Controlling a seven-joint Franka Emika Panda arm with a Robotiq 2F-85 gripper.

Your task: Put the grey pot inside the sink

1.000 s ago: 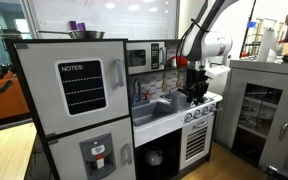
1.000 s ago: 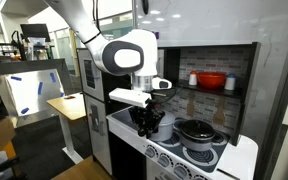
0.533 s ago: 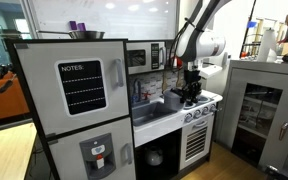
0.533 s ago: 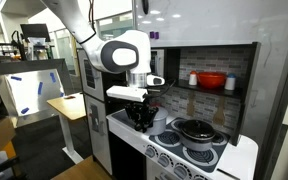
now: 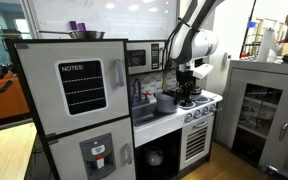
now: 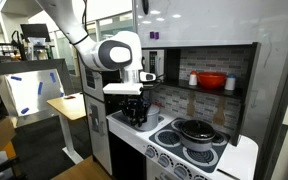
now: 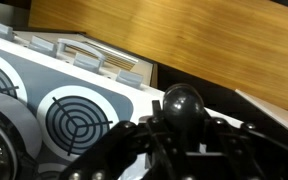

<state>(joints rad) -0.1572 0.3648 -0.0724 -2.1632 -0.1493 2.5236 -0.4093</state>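
open room over sink (image 5: 146, 115), faucet (image 5: 137, 91) at its back, microwave (image 5: 144, 57) overhead

Not a real kitchen, more like a lab or office room with a kid's play kitchen parked in it. Just beside my gripper (image 5: 187, 95) are printed stove burners (image 7: 72, 122). Off to one side of it there's a toy fridge (image 5: 79, 120) with a "NOTES:" chalkboard (image 5: 82, 87) and a little microwave (image 5: 144, 57). On the opposite side of my gripper stands a grey metal cabinet (image 5: 264, 105). Well beyond the toy set I see a wooden desk (image 6: 69, 104) and glass walls (image 6: 14, 40).
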